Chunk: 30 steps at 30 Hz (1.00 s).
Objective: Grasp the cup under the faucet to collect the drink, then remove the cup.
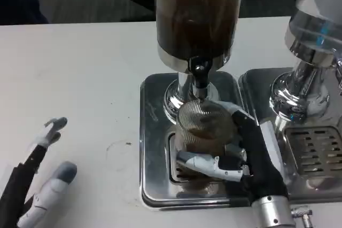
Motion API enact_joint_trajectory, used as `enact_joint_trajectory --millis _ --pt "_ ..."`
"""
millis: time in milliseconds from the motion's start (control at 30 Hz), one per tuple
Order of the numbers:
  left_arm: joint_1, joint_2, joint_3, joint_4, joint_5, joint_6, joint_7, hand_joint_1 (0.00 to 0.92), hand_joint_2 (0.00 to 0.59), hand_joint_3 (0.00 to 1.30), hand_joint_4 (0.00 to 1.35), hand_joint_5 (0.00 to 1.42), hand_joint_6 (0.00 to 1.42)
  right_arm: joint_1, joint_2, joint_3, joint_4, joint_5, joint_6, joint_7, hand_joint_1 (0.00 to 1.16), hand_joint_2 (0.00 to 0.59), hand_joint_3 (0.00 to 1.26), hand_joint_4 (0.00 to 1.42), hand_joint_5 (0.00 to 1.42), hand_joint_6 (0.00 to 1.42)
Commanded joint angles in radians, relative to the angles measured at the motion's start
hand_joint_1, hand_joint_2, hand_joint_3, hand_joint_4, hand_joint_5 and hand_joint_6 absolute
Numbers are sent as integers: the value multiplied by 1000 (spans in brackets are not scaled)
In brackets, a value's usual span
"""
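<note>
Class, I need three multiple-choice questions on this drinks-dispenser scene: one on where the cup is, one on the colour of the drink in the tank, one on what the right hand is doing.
1. Where is the cup?
A. Under the faucet, over the drip tray
B. On the bare white table
C. On top of the tank

2. What colour is the drink in the tank above the cup?
A. Bright green
B. Dark brown
C. Clear

3. What is the right hand doing?
A. Resting flat on the table
B. Pressing the faucet
C. Gripping the cup

Answers: 1 A, the cup is held directly below the faucet over the metal tray. 2 B, the tank's contents look dark brown. 3 C, its fingers wrap the cup's side.
</note>
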Motion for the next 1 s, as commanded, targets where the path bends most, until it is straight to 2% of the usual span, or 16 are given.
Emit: enact_joint_trajectory --millis 33,300,433,633,733,900,1000 --pt "-3 18 -4 7 -16 0 -13 0 134 115 0 91 0 18 1 4 -52 6 -36 9 1081 83 860 928 1003 1336" --pt "1 29 -5 -8 1 -2 -7 0 134 115 0 91 0 61 -18 3 -143 7 -19 48 1078 82 870 935 1016 1342" --pt "17 45 11 -35 83 -35 42 0 141 107 0 83 0 101 -36 0 -203 17 -16 81 1078 82 877 947 1020 1356" --pt "62 87 19 -92 233 -35 114 0 144 74 0 49 0 156 -63 3 -280 22 -3 135 1071 81 881 947 1020 1362" --pt "73 92 12 -83 253 -31 136 0 143 59 0 37 0 172 -79 -4 -297 24 -1 154 1068 84 882 947 1020 1363" --pt "88 104 4 -91 292 -19 161 0 143 57 0 36 0 193 -82 -2 -318 30 -4 170 1065 87 883 947 1020 1364" --pt "109 133 8 -148 348 5 165 0 144 5 0 1 0 219 -89 -3 -360 38 -5 188 1063 88 883 947 1020 1365"
